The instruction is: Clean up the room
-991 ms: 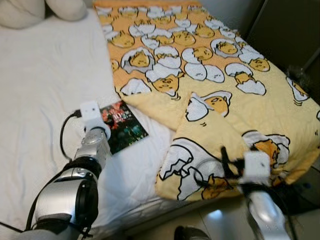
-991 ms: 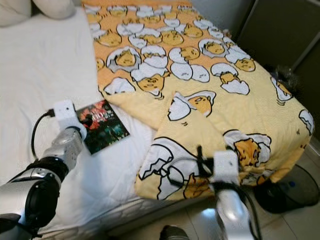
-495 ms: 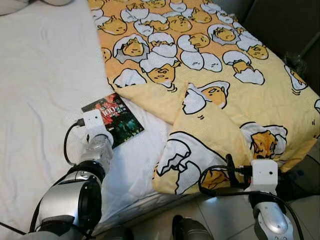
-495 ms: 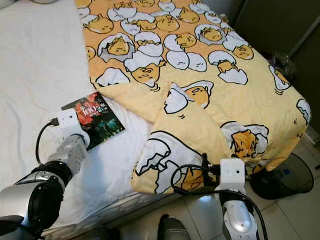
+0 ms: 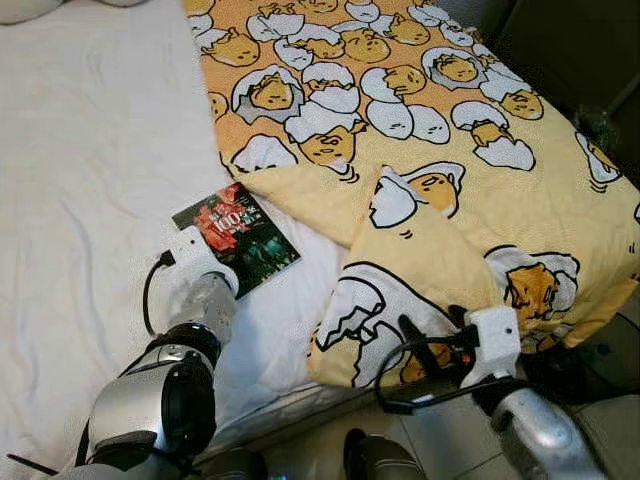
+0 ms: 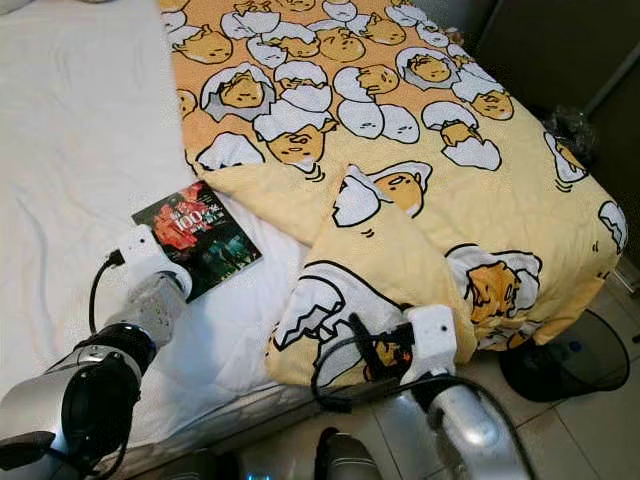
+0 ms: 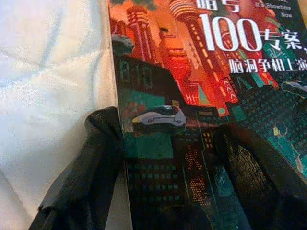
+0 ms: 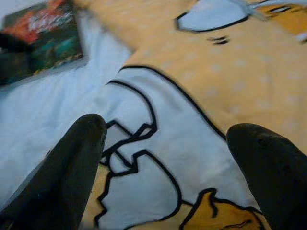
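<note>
The book (image 5: 236, 237) is lying at centre-left on the white bed (image 5: 90, 200), beside the yellow blanket (image 5: 450, 190). The left gripper (image 7: 168, 158) is reaching over its cover, jaws apart. The right gripper (image 8: 168, 158) is hovering above the blanket's folded corner, jaws apart. Next likely: closing on the book's edge.

Left tool (image 7: 168, 158) spread open, straddling book (image 7: 201, 96) edge, on white sheet (image 7: 48, 86)

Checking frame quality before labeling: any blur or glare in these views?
Left eye view: sharp, even light, slight glare on the floor tile by the right hand. Left wrist view: book cover text readable, the near fingers soft. Right wrist view: motion-blurred, blanket print smeared, fingers out of focus.
</note>
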Tool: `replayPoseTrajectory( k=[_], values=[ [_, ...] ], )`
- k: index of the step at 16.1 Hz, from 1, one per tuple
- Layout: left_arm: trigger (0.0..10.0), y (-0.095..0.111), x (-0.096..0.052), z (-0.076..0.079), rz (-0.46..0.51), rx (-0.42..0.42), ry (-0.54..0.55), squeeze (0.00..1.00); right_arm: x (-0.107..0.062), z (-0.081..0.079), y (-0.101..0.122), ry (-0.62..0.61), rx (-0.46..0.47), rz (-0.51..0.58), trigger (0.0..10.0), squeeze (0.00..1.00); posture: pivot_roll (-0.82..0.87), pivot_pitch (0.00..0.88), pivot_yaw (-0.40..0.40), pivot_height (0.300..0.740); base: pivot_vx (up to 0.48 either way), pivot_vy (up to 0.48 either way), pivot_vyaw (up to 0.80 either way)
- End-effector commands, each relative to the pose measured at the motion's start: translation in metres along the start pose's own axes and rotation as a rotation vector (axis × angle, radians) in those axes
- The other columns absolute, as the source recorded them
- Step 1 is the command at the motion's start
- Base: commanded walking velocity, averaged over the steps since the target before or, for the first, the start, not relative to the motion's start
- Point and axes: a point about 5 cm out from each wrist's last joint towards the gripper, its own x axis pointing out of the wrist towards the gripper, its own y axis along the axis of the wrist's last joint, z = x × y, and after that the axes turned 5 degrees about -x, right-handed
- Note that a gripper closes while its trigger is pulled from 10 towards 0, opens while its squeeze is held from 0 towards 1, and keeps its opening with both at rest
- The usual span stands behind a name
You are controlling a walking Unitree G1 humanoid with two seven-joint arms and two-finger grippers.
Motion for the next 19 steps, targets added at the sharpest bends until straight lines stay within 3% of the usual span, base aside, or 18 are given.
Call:
replayPoseTrajectory(
  k=[1,4,5,6,14,19],
  values=[
    [10.0,-0.034,-0.004,-0.004,-0.137,-0.013,-0.006,0.00,-0.001,0.001,0.008,0.056,0.004,0.005,10.0,0.00,-0.25,0.183,-0.090,0.730,0.000,0.000,0.00],
    [10.0,-0.036,-0.005,0.000,-0.139,0.016,-0.067,0.00,-0.002,-0.002,0.011,0.182,0.022,-0.043,10.0,0.00,-0.25,0.179,-0.097,0.730,0.000,0.000,0.00],
    [1.6,-0.036,-0.005,0.002,-0.134,0.021,-0.096,0.00,-0.003,-0.004,0.011,0.205,0.017,-0.059,10.0,0.00,-0.24,0.180,-0.099,0.730,0.000,0.000,0.00],
    [0.0,-0.037,-0.006,0.003,-0.129,0.019,-0.115,0.00,-0.003,-0.004,0.010,0.204,0.033,-0.061,10.0,0.00,-0.24,0.180,-0.099,0.730,0.000,0.000,0.00],
    [0.0,-0.038,-0.008,0.011,-0.100,-0.104,-0.241,0.00,-0.003,-0.012,0.006,0.195,0.069,-0.084,10.0,0.00,-0.24,0.167,-0.102,0.730,0.000,0.000,0.00],
    [0.0,-0.042,-0.009,0.010,-0.089,-0.074,-0.257,0.00,0.002,-0.014,0.003,0.198,0.082,-0.088,10.0,0.00,-0.20,0.134,-0.096,0.730,0.000,0.000,0.00]
  ],
)
